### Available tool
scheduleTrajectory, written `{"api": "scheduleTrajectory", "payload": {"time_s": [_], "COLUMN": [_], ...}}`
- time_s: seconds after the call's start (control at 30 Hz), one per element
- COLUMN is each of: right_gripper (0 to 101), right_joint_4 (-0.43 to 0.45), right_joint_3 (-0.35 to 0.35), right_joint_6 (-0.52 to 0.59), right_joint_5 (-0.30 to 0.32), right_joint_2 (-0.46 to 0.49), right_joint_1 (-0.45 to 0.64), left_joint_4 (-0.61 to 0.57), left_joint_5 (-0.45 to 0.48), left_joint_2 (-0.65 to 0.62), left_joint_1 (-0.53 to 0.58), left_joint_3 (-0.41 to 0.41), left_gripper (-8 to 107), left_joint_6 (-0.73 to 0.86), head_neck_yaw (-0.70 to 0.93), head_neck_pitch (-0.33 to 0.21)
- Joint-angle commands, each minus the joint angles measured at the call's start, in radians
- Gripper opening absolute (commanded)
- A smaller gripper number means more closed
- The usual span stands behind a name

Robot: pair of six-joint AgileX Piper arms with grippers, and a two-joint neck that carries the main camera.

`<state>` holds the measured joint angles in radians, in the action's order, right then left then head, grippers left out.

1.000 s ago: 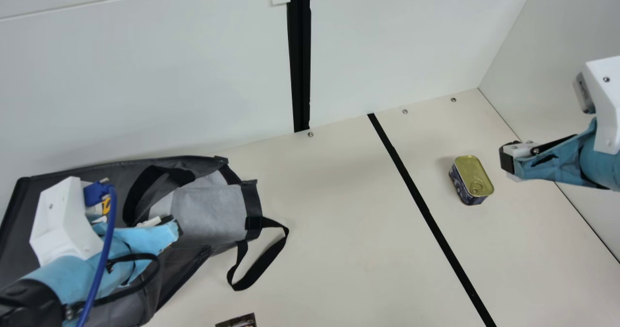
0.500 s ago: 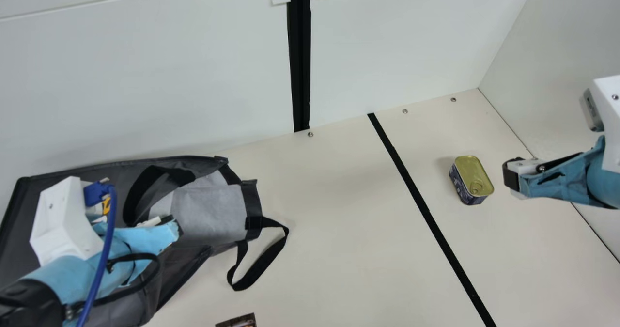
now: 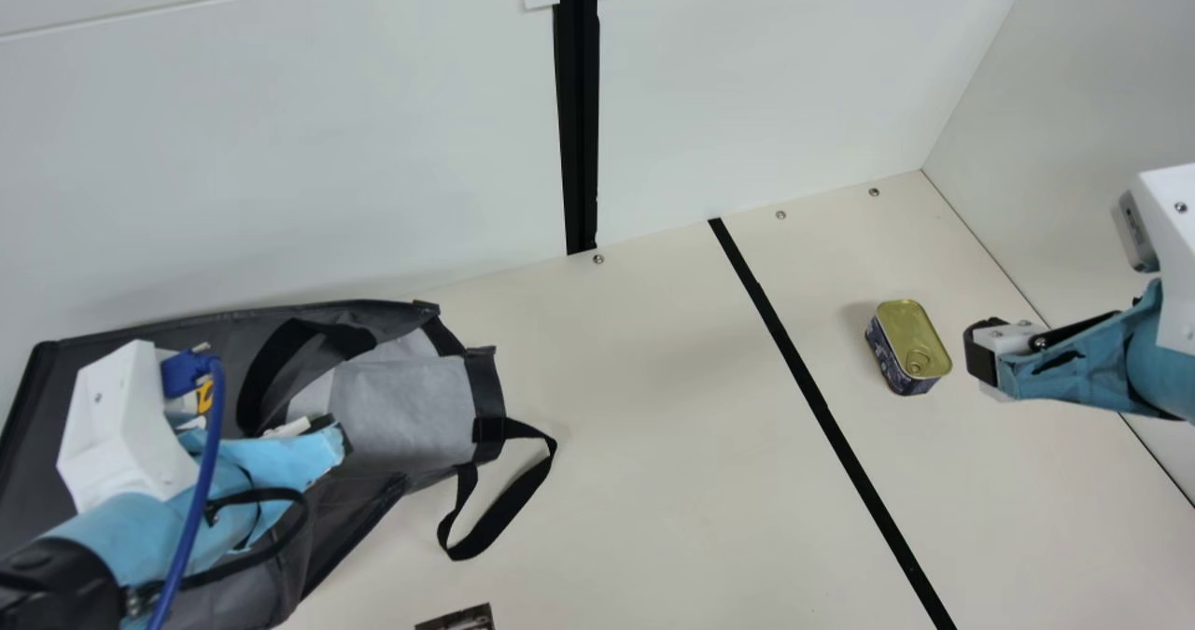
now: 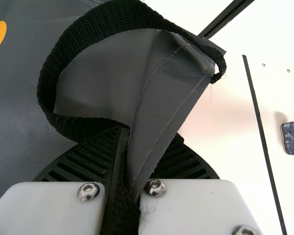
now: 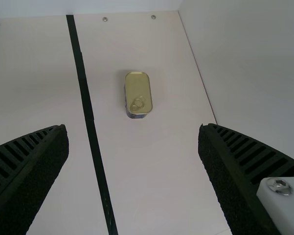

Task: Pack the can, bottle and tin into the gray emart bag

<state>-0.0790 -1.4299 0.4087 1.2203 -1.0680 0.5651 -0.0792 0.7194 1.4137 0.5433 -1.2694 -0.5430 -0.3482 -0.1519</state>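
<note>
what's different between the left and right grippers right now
The left gripper is closed on a fold at the edge of the gray bag, while the right gripper is wide open and holds nothing. The left gripper is at the bag; the right gripper is in the air near the tin, not touching it. Both have black ribbed fingers.

A cream table bears bag, tin, dark object.
</note>
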Motion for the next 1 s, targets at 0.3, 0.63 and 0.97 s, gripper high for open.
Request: {"api": "scheduleTrajectory", "payload": {"time_s": [0.3,0.63,0.97], "right_gripper": [91,91,91], "right_joint_4": [0.006,0.019,0.032], "right_joint_3": [-0.028,-0.068,-0.091], "right_joint_6": [0.007,0.008,0.001], "right_joint_5": [0.000,0.000,-0.018], "right_joint_2": [-0.025,-0.083,-0.155], "right_joint_1": [-0.008,-0.008,-0.012], "left_joint_4": [0.000,0.000,0.000], "left_joint_5": [0.000,0.000,0.000], "left_joint_2": [0.000,0.000,0.000], "left_joint_1": [0.000,0.000,0.000], "left_joint_3": [0.000,0.000,0.000], "left_gripper": [10,10,10], "left_joint_6": [0.000,0.000,0.000], "head_neck_yaw": [-0.001,-0.001,-0.001], "head_neck_pitch": [-0.023,-0.023,-0.023]}}
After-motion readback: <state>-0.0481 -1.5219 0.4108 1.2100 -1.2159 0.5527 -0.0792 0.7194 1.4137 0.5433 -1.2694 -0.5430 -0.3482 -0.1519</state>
